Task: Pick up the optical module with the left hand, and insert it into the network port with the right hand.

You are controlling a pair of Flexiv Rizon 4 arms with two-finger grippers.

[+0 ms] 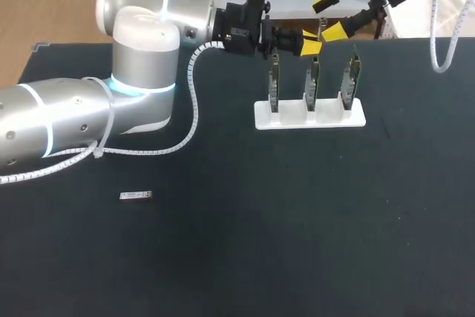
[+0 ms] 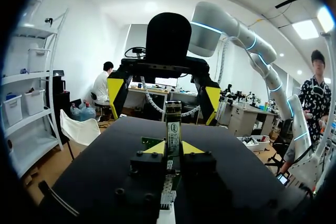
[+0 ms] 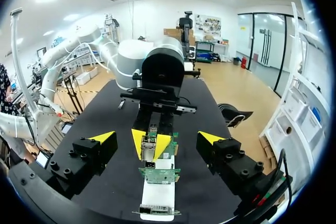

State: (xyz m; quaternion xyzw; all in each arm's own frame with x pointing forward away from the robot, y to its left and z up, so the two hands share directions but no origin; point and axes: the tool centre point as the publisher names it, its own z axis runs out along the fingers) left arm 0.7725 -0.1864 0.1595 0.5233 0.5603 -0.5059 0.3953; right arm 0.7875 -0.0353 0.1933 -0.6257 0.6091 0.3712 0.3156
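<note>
Head view: left arm (image 1: 141,42) is hanging over the card rack (image 1: 326,117); the right jaws, close beyond, are standing apart.
Left wrist view: left jaws are clamping the module (image 2: 173,127), its long axis pointing toward the right jaws.
Right wrist view: module is sitting straight ahead.

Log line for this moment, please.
stage: pre-handover | left gripper: shut on optical module, over card rack | right gripper: open, facing it | second module: lying on table
</note>
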